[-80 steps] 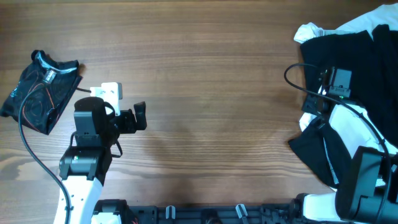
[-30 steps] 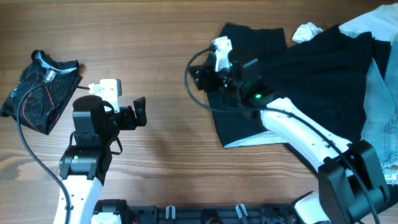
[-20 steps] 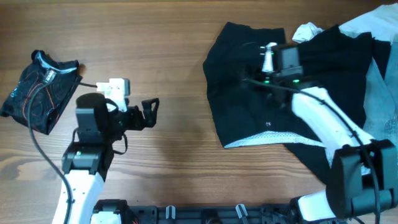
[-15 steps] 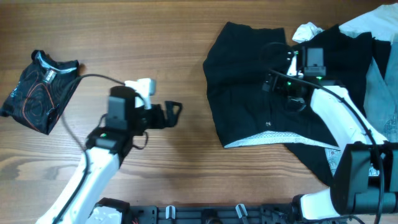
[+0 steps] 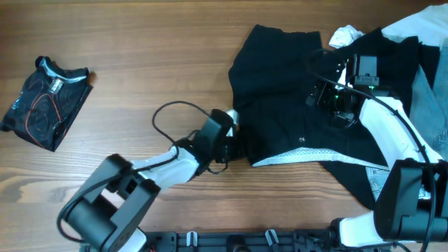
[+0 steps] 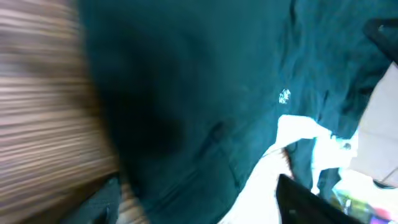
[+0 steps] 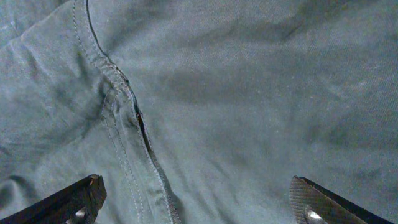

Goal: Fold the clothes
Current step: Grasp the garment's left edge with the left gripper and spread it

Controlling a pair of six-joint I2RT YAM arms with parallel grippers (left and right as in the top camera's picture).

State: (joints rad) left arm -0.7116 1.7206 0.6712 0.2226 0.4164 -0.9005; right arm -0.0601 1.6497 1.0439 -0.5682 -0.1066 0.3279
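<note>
The clothes' plain black garment (image 5: 280, 91) lies spread at centre right, its white inner hem (image 5: 294, 155) showing along the front edge. My left gripper (image 5: 236, 145) is at its front left corner; in the blurred left wrist view the left gripper (image 6: 202, 208) stands open astride the black cloth (image 6: 205, 93), with wood to the left. My right gripper (image 5: 327, 96) hovers open over the garment's middle; the right wrist view shows the right gripper (image 7: 199, 208) wide over dark cloth with a stitched seam (image 7: 124, 99). A folded black red-swirled top (image 5: 45, 101) lies far left.
White cloth (image 5: 346, 35) and more white fabric (image 5: 413, 24) are piled at the back right, with light blue denim (image 5: 428, 91) at the right edge. The left arm's cable (image 5: 171, 115) loops over the wooden table (image 5: 154, 56).
The right arm dragged the black garment out of the pile to centre right, let go and drew back right. The left arm swung right to the garment's front left corner.
</note>
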